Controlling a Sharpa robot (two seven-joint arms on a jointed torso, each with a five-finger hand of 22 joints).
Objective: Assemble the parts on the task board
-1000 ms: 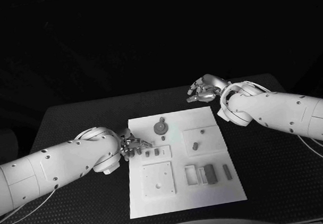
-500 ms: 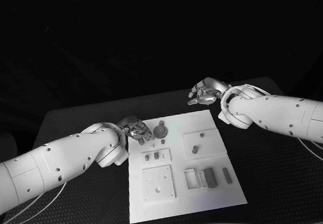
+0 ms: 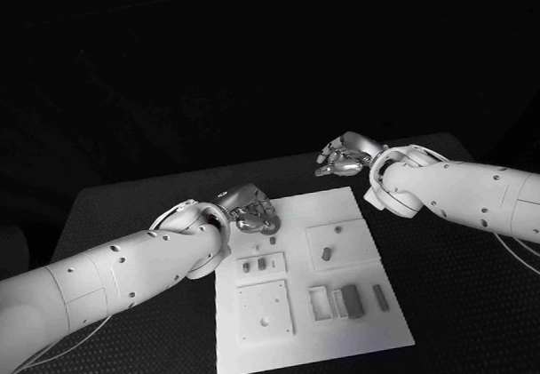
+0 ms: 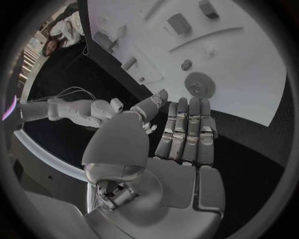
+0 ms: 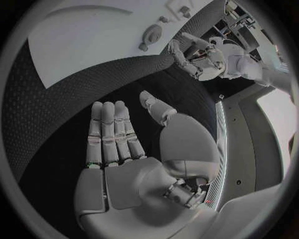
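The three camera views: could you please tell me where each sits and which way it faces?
Head view: on the robot's head, looking down at the black table and task board; both white arms enter.
Left wrist view: behind the left hand, facing the board's round part.
Right wrist view: behind the right hand, facing the table.
Shared: both wrist views show the board and round part.

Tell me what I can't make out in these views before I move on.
- Round disc part: in the head view the left hand covers its spot on the task board.
- Contact: neither view settles whether the left fingers touch the board.
- Small parts in their recesses: too small to tell seated from loose.
- Right hand: the head view leaves its underside unseen; the wrist view shows flat, empty fingers.
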